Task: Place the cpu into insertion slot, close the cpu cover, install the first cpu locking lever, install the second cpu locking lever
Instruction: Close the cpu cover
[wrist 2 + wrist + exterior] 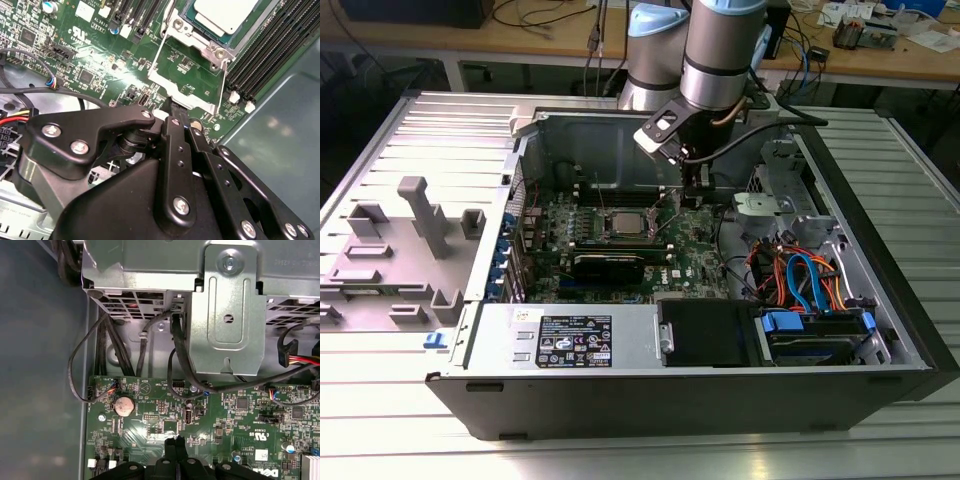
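The cpu [623,222] lay seated in the insertion slot [205,46]. Towards the exterior view's right, the cpu cover [192,103] stood raised, unlatched. The gripper [171,112] sat at its free edge, fingers [171,450] pressed together on nothing, apparently posed as a pusher rather than a clamp.

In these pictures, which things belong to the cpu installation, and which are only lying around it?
For the job: cpu, insertion slot, locking levers, gripper.

Just there: memory slots, coin battery, coloured drive cables, grey plastic parts beside the case.
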`<state>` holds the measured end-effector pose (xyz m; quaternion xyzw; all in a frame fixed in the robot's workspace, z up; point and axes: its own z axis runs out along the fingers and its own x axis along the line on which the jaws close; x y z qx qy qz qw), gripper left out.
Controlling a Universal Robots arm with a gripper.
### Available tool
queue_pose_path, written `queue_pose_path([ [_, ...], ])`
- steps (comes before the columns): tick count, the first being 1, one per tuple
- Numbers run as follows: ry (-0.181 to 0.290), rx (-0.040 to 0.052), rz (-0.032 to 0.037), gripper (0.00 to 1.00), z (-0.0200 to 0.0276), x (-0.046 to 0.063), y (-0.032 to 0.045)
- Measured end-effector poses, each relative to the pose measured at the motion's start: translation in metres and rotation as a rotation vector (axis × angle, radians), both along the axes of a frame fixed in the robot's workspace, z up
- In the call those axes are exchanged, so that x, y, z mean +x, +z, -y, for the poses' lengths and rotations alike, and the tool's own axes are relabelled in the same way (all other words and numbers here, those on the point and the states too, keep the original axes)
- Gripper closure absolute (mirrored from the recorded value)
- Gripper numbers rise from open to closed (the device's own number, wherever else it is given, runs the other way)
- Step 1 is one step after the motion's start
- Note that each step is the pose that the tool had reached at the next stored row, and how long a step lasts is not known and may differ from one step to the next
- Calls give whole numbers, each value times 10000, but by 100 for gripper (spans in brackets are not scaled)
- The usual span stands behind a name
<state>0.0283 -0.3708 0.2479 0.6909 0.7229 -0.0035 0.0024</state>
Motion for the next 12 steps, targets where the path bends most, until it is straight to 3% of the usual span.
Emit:
queue_pose_path([
  [12,-1,10,-13,89,0,-35,-1],
])
